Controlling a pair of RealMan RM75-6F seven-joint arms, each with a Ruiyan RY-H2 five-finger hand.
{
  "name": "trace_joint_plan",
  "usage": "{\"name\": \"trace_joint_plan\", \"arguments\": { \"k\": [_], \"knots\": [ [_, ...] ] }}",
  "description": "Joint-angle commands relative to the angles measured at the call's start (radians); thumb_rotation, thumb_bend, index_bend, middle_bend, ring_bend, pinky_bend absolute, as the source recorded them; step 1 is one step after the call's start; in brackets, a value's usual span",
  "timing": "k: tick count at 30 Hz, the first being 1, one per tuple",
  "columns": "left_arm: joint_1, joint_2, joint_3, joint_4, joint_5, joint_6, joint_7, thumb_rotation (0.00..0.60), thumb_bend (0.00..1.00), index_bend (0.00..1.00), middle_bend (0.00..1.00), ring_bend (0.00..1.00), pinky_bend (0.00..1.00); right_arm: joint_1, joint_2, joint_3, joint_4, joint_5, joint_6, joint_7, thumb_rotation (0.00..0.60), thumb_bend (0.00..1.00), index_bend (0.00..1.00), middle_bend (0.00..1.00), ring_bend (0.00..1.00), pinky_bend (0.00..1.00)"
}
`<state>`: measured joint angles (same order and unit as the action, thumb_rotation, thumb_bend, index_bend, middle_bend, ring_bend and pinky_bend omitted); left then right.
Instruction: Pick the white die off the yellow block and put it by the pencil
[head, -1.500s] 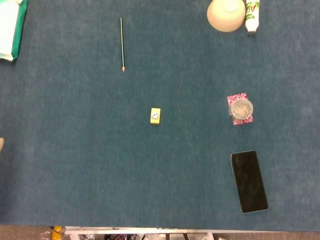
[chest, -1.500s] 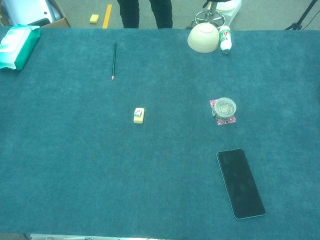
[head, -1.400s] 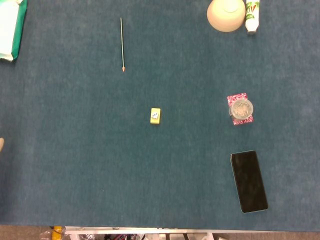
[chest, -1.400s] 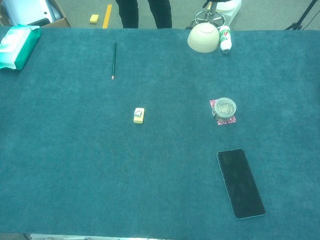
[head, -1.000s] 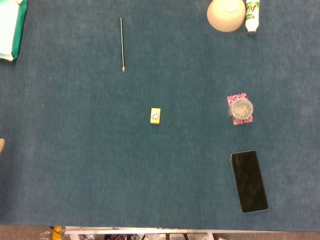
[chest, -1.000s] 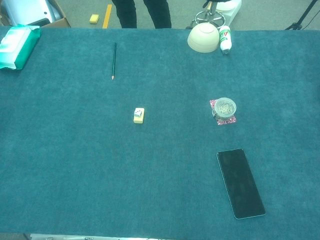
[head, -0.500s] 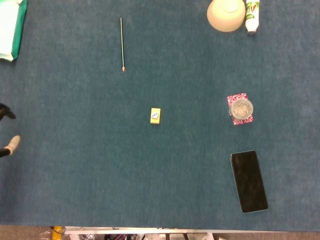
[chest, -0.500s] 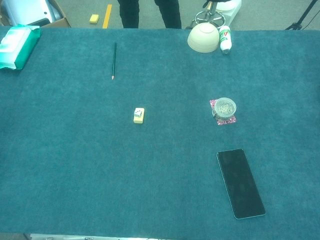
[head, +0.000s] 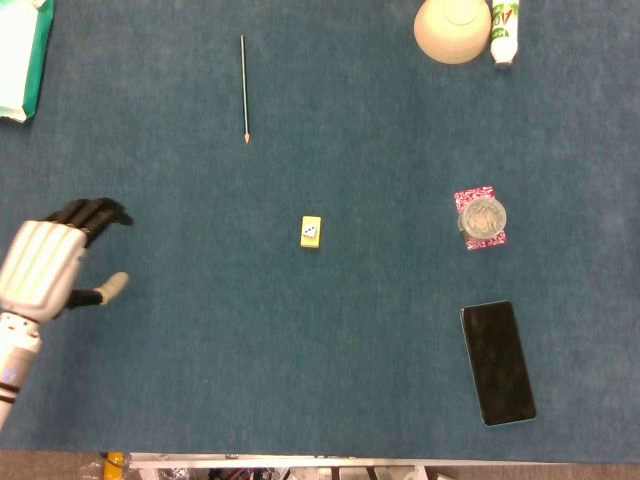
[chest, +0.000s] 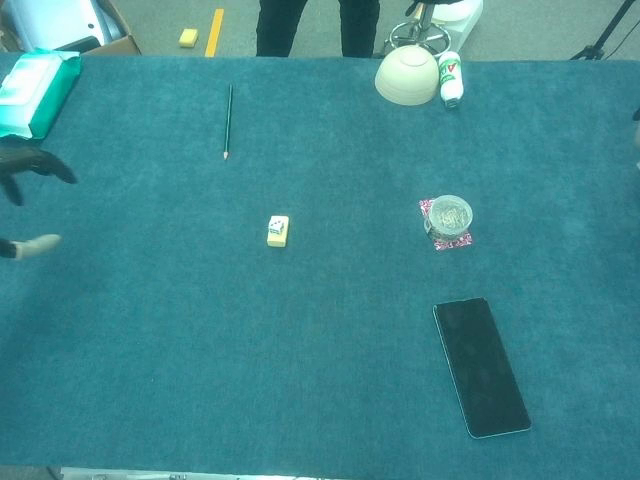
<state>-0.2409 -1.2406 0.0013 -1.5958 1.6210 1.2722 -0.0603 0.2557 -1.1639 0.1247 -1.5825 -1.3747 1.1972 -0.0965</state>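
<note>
The white die (head: 311, 232) (chest: 277, 226) lies on top of the small yellow block (head: 311, 240) (chest: 277, 236) near the table's middle. The pencil (head: 243, 87) (chest: 228, 121) lies farther back and to the left, its tip pointing toward me. My left hand (head: 50, 263) (chest: 22, 200) hovers at the left edge, fingers spread and holding nothing, well left of the block. My right hand just shows at the right edge of the chest view.
A black phone (head: 497, 362) (chest: 480, 366) lies at the front right. A glass on a pink coaster (head: 483, 218) (chest: 448, 217) stands right of the block. A beige bowl (head: 451, 29) (chest: 406, 75), a small bottle (head: 505, 30) and a wipes pack (chest: 35, 92) sit along the back.
My left hand has come in from the left edge toward the block, going from fingertips only to the whole hand in the head view. A person behind the table has shifted right.
</note>
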Motion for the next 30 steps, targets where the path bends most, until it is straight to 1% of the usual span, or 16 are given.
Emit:
{"name": "trace_joint_plan", "arguments": {
  "k": [1,3,4,10,16,21,24,30],
  "knots": [
    [-0.053,-0.026,0.004,-0.025,0.011,-0.061,-0.097,0.6,0.22,0.29,0.14,0.24,0.41,0.036,-0.009,0.02,0.013,0.042,-0.047,-0.011,0.6,0.25,0.47,0.35,0.24,0.26],
    [-0.076,-0.036,0.003,-0.033,0.019,-0.081,-0.145,0.6,0.22,0.29,0.07,0.22,0.39,0.054,-0.018,0.029,0.024,0.06,-0.069,-0.017,0.6,0.24,0.45,0.35,0.24,0.26],
    [-0.09,-0.043,0.001,-0.034,0.028,-0.089,-0.16,0.6,0.22,0.29,0.06,0.2,0.37,0.065,-0.023,0.034,0.029,0.067,-0.081,-0.023,0.6,0.23,0.43,0.35,0.24,0.26],
    [-0.143,-0.098,-0.005,-0.025,0.05,-0.12,-0.15,0.6,0.22,0.3,0.05,0.12,0.3,0.108,-0.04,0.054,0.048,0.088,-0.108,-0.033,0.6,0.21,0.42,0.35,0.24,0.26],
    [-0.181,-0.161,-0.003,-0.019,0.042,-0.158,-0.129,0.6,0.22,0.33,0.03,0.12,0.3,0.132,-0.038,0.078,0.064,0.127,-0.135,0.016,0.6,0.21,0.42,0.35,0.24,0.26],
    [-0.212,-0.211,-0.003,0.0,0.032,-0.19,-0.125,0.6,0.22,0.33,0.01,0.09,0.28,0.143,-0.034,0.078,0.08,0.133,-0.146,0.03,0.6,0.21,0.42,0.35,0.24,0.26],
    [-0.237,-0.239,-0.003,0.018,0.021,-0.225,-0.118,0.6,0.22,0.33,0.0,0.06,0.26,0.146,-0.03,0.077,0.082,0.133,-0.145,0.034,0.6,0.21,0.42,0.35,0.24,0.26],
    [-0.288,-0.296,-0.011,0.071,0.005,-0.275,-0.127,0.6,0.22,0.33,0.0,0.01,0.2,0.147,-0.021,0.072,0.085,0.14,-0.139,0.04,0.6,0.21,0.42,0.35,0.24,0.26]
  ]
}}
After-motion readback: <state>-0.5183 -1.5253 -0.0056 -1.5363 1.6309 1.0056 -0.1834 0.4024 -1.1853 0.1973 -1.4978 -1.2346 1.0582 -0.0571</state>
